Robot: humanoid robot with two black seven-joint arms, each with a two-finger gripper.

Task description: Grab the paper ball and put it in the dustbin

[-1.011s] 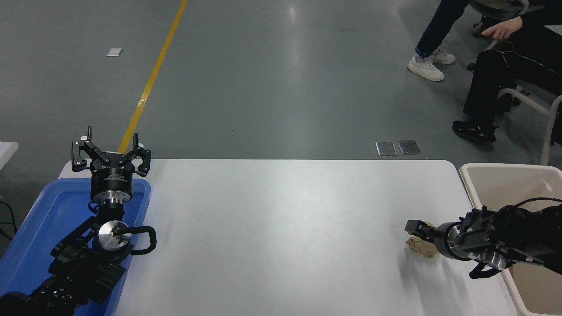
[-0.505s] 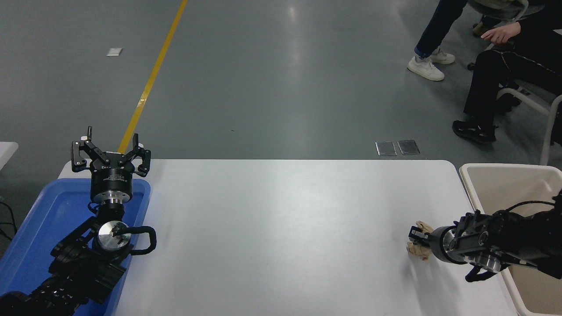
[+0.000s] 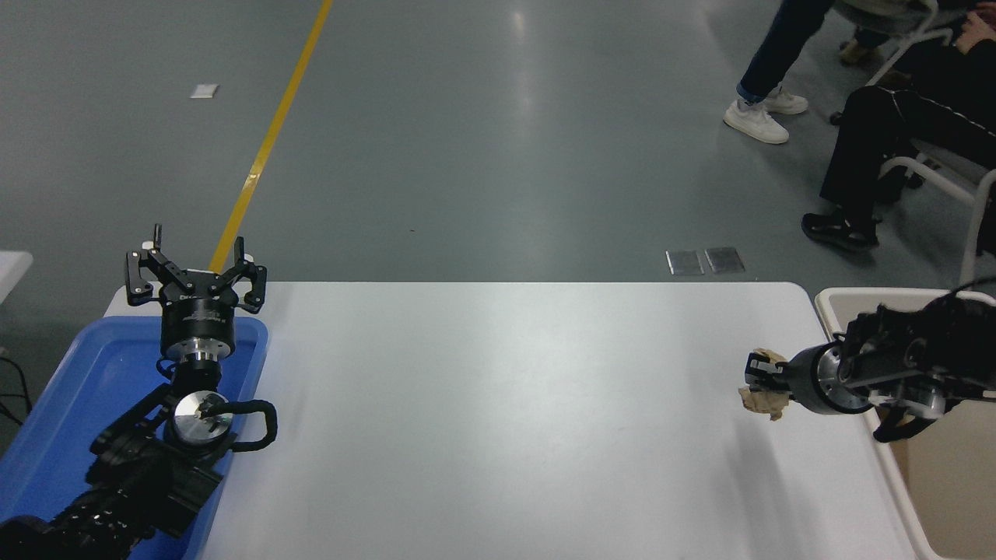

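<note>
My right gripper (image 3: 761,379) comes in from the right edge of the frame, its fingers clamped on the paper ball (image 3: 762,400), which hangs just below and between them, clear of the table (image 3: 498,420) near its right side. The ball is tan and crumpled, partly hidden by my fingers. The dustbin (image 3: 831,299) stands at the far right of the frame, just beside the table's edge, with my right arm stretched across its rim. My left gripper (image 3: 197,274) is parked at the lower left above the blue tray (image 3: 93,365), fingers spread wide and holding nothing.
</note>
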